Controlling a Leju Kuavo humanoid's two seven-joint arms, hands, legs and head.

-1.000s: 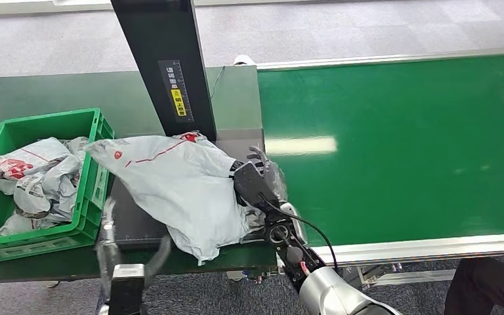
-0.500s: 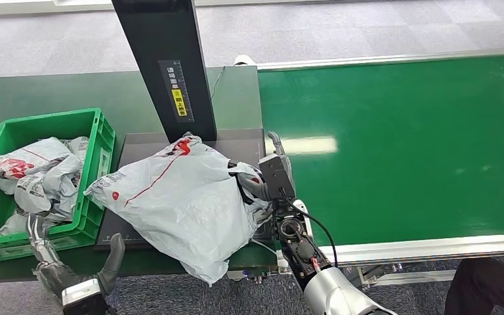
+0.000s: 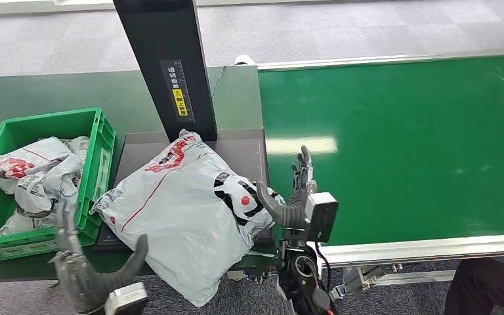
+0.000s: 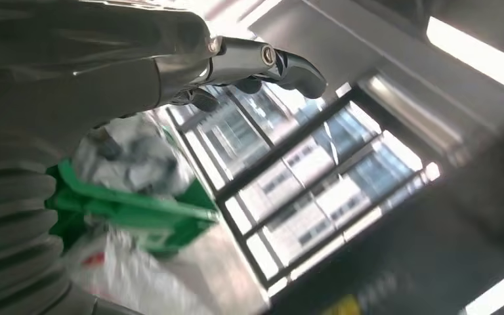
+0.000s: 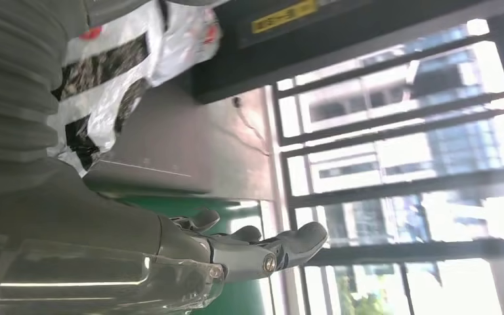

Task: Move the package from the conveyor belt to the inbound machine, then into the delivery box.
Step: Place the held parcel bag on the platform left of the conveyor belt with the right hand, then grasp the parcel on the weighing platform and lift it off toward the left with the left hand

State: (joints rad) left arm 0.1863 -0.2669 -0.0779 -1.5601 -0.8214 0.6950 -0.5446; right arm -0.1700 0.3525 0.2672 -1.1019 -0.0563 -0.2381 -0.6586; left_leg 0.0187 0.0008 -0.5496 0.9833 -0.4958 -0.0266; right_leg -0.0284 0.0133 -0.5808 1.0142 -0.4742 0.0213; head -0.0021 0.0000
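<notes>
Released package [image 3: 184, 210] now flat on scanner plate [image 3: 236, 146] (long axis diagonal), right robot hand [image 3: 295, 197] withdrawn, both spread empty

A crumpled grey plastic package [image 3: 184, 210] with red and black printing is lying flat on the dark platform of the inbound machine [image 3: 236, 146], its six o'clock corner hanging off the edge. At nine o'clock, the green delivery box [image 3: 98, 131] is holding other grey bags.

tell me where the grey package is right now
In the head view the grey package lies on the dark platform of the inbound machine, just right of the green crate, its near end hanging over the platform's front edge.
</notes>
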